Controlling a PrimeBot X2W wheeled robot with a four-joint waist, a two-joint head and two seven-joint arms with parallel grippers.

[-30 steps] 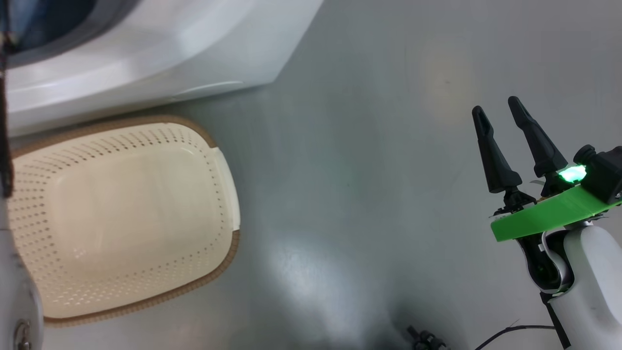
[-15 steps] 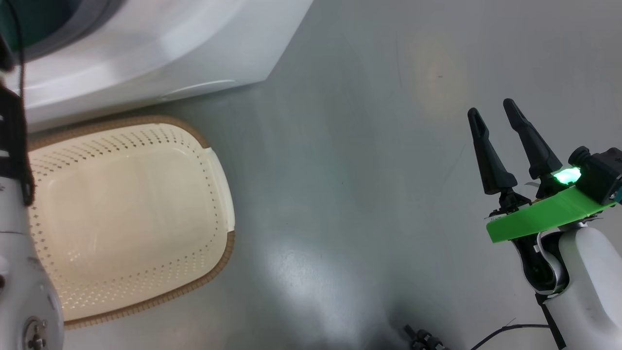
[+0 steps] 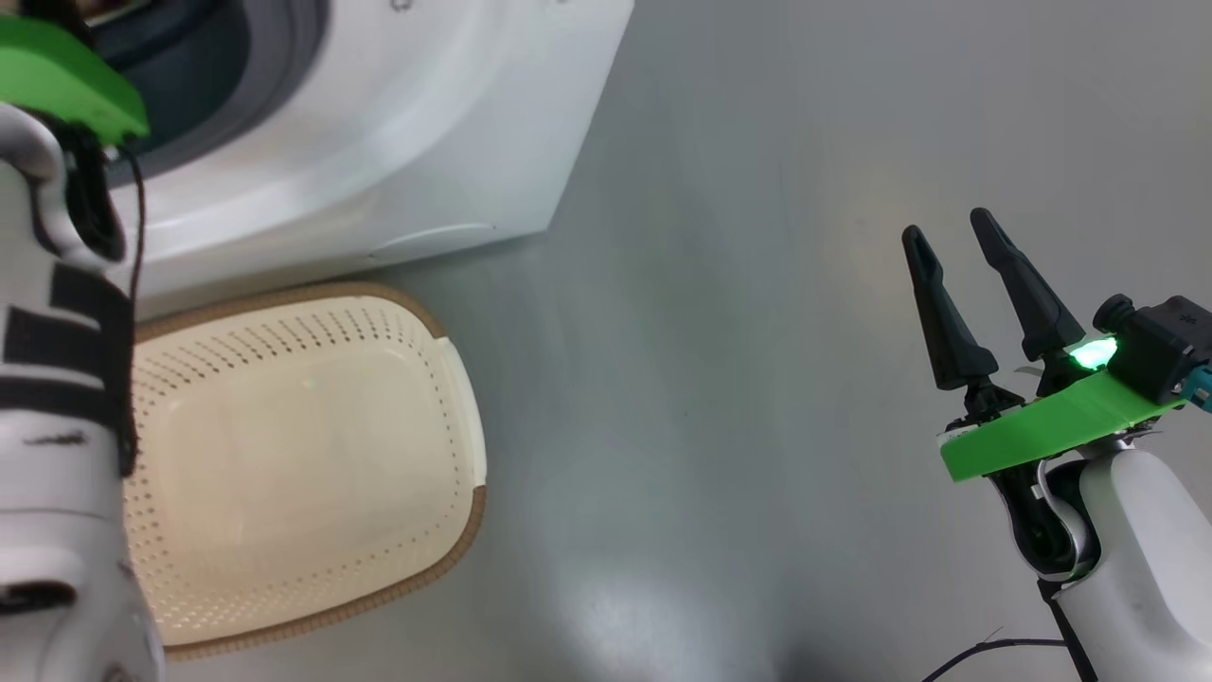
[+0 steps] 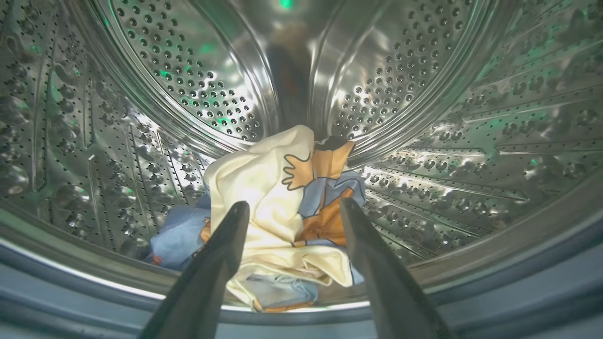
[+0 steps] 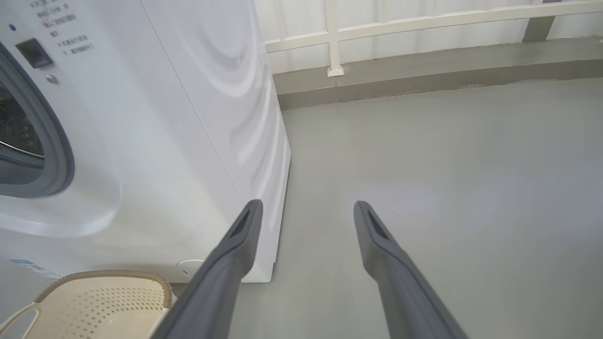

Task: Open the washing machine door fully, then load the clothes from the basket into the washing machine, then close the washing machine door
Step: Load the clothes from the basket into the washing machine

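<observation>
Cream and light blue clothes [image 4: 264, 197] with orange figures lie heaped at the bottom of the steel drum [image 4: 198, 94] of the washing machine [image 3: 379, 142]. My left gripper [image 4: 293, 205] is open at the drum's mouth, its fingers apart on either side of the heap and holding nothing. The basket [image 3: 284, 455] stands empty on the floor in front of the machine, also in the right wrist view [image 5: 103, 301]. My right gripper [image 3: 947, 227] hovers open and empty over the floor, right of the machine [image 5: 165, 141]. The washing machine door is out of view.
My left forearm [image 3: 57, 426] reaches up the left edge, over the basket, toward the grey gasket [image 3: 284, 57]. Bare grey floor [image 3: 710, 379] spreads to the right of machine and basket. A low kerb with a white railing [image 5: 424, 23] bounds the floor beyond.
The head camera has shifted, so more of the machine's opening and of my left forearm shows. The right gripper is still open and has barely moved.
</observation>
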